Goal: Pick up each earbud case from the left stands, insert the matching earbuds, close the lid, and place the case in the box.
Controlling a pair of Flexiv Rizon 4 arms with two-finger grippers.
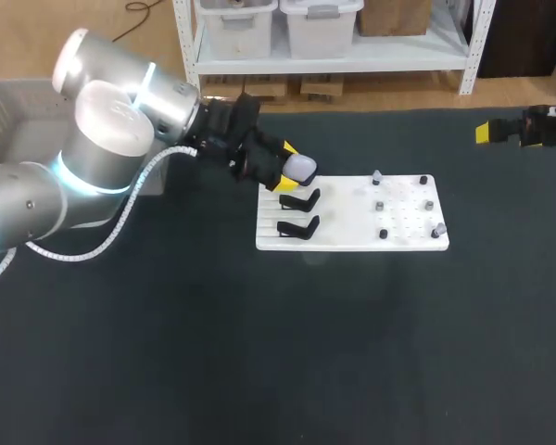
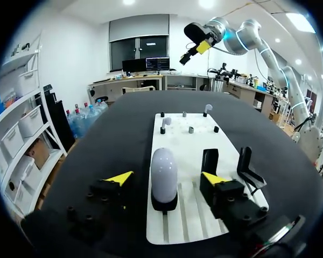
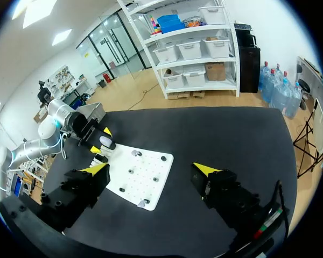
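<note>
Spread left gripper [image 2: 167, 178] astride glossy white oval earbud case [image 2: 164, 171] on flat white board [image 2: 194, 151]; right gripper [image 3: 151, 169] spread too, at board's two o'clock.

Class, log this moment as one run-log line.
left claw: open, astride earbud case on its stand | right claw: open, away from board | two other stands: empty

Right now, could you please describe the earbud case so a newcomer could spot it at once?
On the black table lies a white board. At its left end, the earbud case stands upright between the fingers of the open left end effector: a smooth white egg shape, while the two black stands beside it are empty.
</note>
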